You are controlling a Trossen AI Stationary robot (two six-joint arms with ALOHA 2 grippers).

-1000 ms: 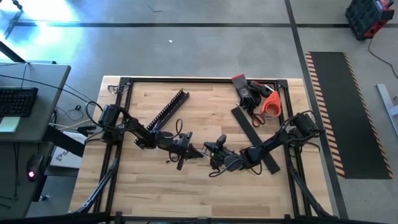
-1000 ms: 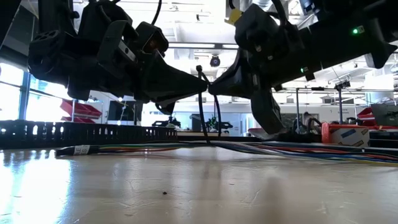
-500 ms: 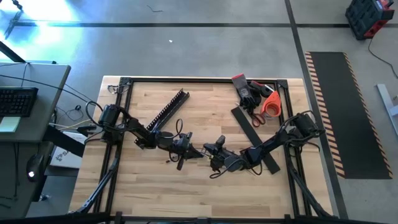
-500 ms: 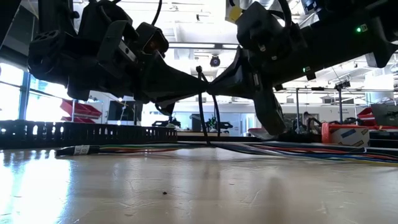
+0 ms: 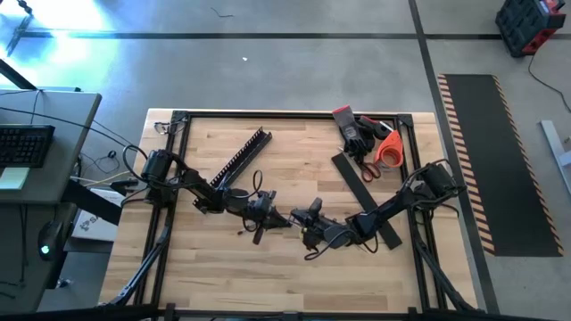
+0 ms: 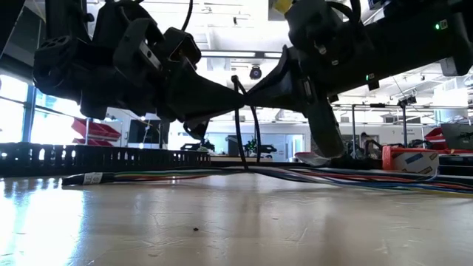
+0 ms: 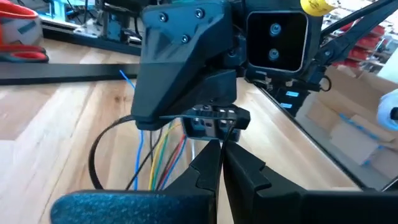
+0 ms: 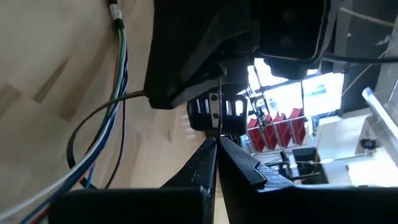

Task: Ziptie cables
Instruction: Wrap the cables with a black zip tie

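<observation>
The cables (image 6: 185, 176) lie as a thin bundle of white and coloured wires along the table, also seen in the left wrist view (image 7: 158, 165) and the right wrist view (image 8: 118, 68). A black zip tie (image 6: 258, 137) loops around them and rises to where my two grippers meet tip to tip at the table's middle. Its free end (image 6: 236, 83) sticks up above them. My left gripper (image 5: 282, 218) comes from the left and my right gripper (image 5: 298, 219) from the right. Both are shut on the zip tie. My left gripper pinches the zip tie at the top of its loop (image 7: 227, 127) between its two fingertips (image 7: 211, 155). It comes nearly level from the table's left. The loop hangs below the fingers, its bottom around the cables on the table. Which part of the tie it has is too crowded to tell. My right gripper pinches the zip tie at the top of the loop (image 8: 214, 134) with its fingertips (image 8: 208, 155), right against the left gripper's tips. It comes from the table's right, slanting slightly down. The strip (image 8: 71, 146) curves away below it, slack around the cables.
A black slotted duct (image 5: 241, 156) lies slantwise at the back left. A flat black strip (image 5: 366, 198) lies under the right arm. Gloves and orange-handled tools (image 5: 375, 143) sit at the back right corner. Black frame rails (image 5: 178, 116) border the wooden top.
My right gripper has rolled a little about its own pointing line while staying at the same spot. The zip tie's loop below the tips now bows out slightly wider. My left gripper and the cables have kept still.
</observation>
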